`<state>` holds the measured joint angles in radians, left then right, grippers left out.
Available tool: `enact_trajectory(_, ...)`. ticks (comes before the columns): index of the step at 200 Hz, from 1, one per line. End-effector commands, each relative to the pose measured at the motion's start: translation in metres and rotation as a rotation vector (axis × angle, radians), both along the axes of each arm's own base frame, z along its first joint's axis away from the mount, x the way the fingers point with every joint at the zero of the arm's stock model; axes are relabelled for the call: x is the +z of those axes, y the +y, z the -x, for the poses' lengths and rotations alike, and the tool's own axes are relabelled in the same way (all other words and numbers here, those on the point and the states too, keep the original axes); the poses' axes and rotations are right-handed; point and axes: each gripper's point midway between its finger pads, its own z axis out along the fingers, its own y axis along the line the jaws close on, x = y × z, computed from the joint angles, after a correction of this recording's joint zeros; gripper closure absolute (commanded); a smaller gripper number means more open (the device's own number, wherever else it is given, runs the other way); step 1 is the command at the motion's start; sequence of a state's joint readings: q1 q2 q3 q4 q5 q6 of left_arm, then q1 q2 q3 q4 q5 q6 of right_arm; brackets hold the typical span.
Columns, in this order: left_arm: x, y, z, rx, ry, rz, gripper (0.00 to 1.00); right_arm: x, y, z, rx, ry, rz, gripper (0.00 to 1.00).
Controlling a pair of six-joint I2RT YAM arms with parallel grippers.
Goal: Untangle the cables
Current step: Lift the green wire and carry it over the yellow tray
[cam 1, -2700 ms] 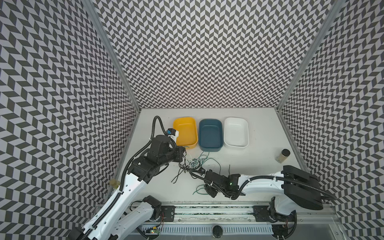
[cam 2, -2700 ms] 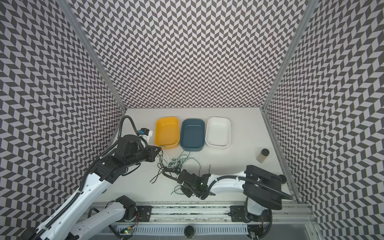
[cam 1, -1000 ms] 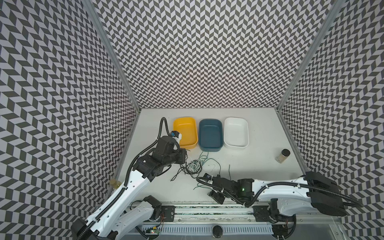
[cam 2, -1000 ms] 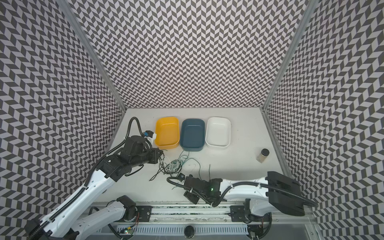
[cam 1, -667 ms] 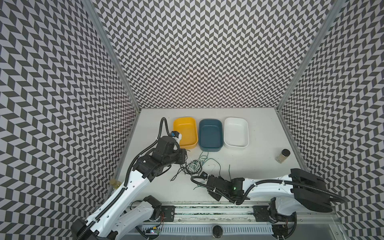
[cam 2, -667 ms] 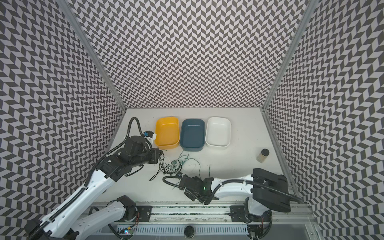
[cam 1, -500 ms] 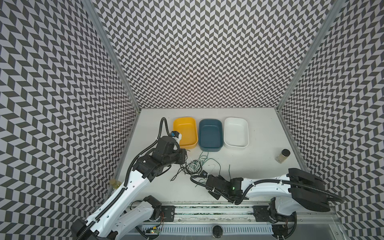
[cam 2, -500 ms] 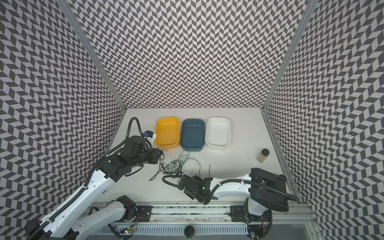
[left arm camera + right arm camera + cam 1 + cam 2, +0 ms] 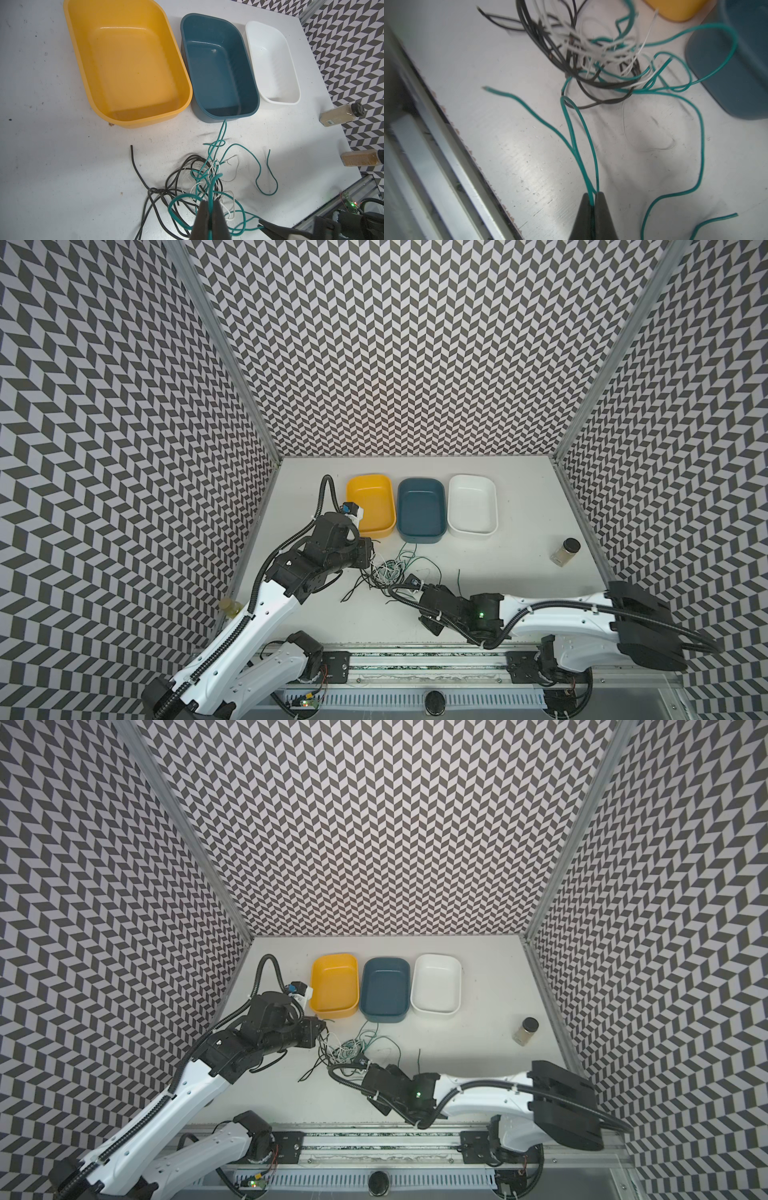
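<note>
Lying in a loose tangle, the cables [image 9: 388, 572] are seen on the tabletop [image 9: 498, 564] just in front of the yellow tray [image 9: 370, 502] and the teal tray [image 9: 420, 506]. A green strand [image 9: 211, 187] is pinched by the left gripper [image 9: 210, 202]; two green strands [image 9: 571, 133], seemingly one loop, are clamped by the right gripper [image 9: 593, 195].

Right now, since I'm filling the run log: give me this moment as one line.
left gripper: jaws shut on green cable | right gripper: jaws shut on green cable | cables: tangled
</note>
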<state>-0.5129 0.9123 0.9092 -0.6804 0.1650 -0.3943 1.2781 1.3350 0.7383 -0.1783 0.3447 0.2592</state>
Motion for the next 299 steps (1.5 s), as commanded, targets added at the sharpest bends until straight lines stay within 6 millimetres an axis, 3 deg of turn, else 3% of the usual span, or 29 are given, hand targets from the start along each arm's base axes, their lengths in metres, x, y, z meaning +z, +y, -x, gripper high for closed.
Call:
enact_trajectory(1, 0.007, 0.001, 0.006, -0.020, 0.005, -0.026, 1.00, 0.031, -0.014, 0.002, 0.002, -0.033, -0.057, 1.00)
enact_trajectory(40, -0.012, 0.009, 0.019, -0.011, -0.007, -0.023, 1.00, 0.089, -0.032, 0.003, -0.013, -0.112, -0.207, 1.00)
enact_trajectory(72, -0.003, 0.007, 0.027, -0.051, -0.133, 0.012, 1.00, 0.132, -0.039, 0.004, -0.016, -0.137, -0.297, 1.00)
enact_trajectory(132, 0.002, 0.003, 0.045, -0.127, -0.342, 0.051, 1.00, 0.180, -0.016, -0.004, -0.007, -0.134, -0.319, 1.00)
enact_trajectory(172, -0.006, 0.008, 0.039, -0.105, -0.316, -0.008, 1.00, 0.193, 0.021, -0.029, -0.002, -0.053, -0.304, 1.00)
enact_trajectory(220, -0.005, 0.011, 0.037, -0.104, -0.311, -0.048, 1.00, 0.203, 0.054, -0.081, -0.014, 0.057, -0.360, 1.00)
enact_trajectory(251, 0.003, 0.016, 0.038, -0.081, -0.340, -0.043, 1.00, 0.193, 0.076, -0.114, -0.021, 0.110, -0.356, 1.00)
enact_trajectory(299, 0.009, 0.022, 0.038, -0.054, -0.377, -0.036, 1.00, 0.171, 0.090, -0.178, -0.092, 0.221, -0.405, 1.00)
